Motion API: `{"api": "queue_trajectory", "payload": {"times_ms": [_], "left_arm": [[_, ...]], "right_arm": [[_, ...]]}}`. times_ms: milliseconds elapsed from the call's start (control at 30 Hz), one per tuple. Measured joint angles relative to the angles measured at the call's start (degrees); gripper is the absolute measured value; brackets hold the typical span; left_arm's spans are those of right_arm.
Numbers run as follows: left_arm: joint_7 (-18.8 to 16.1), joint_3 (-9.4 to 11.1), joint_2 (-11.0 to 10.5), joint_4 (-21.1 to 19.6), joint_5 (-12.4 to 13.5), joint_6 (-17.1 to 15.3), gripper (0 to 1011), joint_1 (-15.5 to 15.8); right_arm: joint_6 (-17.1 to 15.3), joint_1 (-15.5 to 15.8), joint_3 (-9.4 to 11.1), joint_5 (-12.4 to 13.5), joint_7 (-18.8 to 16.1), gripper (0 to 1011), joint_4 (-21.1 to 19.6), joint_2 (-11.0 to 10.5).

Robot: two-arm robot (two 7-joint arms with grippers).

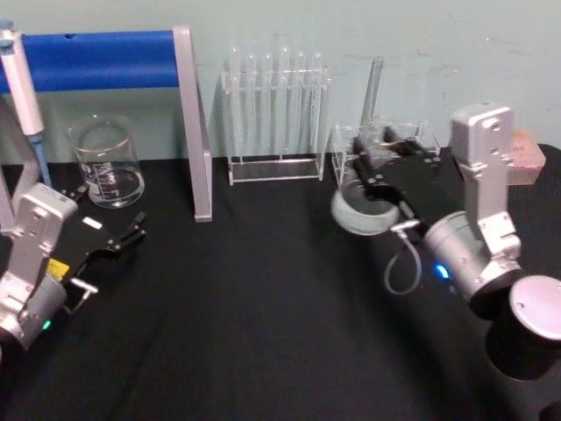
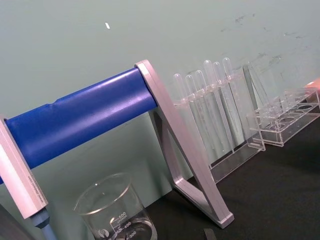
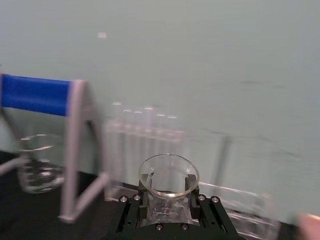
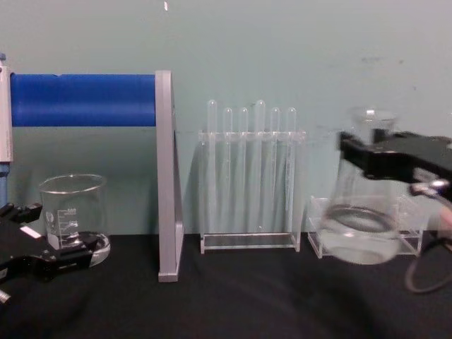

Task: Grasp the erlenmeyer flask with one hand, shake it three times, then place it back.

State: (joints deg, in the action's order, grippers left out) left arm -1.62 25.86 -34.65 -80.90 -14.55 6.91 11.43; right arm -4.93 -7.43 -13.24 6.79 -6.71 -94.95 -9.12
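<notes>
— Where is the erlenmeyer flask (image 4: 357,226)?

— Over the right side of the desk (image 1: 263,307), just in front of the small clear rack (image 4: 409,244) by the far wall. It is roughly upright, wide base down. The base hangs above the desk.

— And who has it?

— The right end effector (image 4: 373,157). Its black fingers (image 3: 132,210) are clenched on the flask's narrow neck, one on each side, just under the flared rim. The right arm comes in from the near right.

— The other arm?

— The left end effector (image 1: 131,235) sits low at the near left of the desk, released, with nothing between its fingers. The beaker (image 1: 107,162) stands just beyond it, close but apart.

— What else is on the desk?

— A stand with a blue bar (image 1: 96,60) and grey legs at the far left. The tall test tube rack (image 1: 274,114) stands against the wall in the middle, between that stand and the flask.
</notes>
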Motion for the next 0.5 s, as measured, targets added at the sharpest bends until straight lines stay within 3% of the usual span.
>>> {"api": "queue_trajectory", "payload": {"times_ms": [267, 500], "left_arm": [[0.0, 0.0, 0.0, 0.0, 0.0, 0.0, 1001, 0.0], [0.0, 0.0, 0.0, 0.0, 0.0, 0.0, 1001, 0.0]], "right_arm": [[-1.4, 2.8, 4.9, -2.6, 5.7, 450, -2.5, 1.2], [-1.8, 3.5, 6.7, -3.4, 6.6, 450, -2.9, 1.9]]}}
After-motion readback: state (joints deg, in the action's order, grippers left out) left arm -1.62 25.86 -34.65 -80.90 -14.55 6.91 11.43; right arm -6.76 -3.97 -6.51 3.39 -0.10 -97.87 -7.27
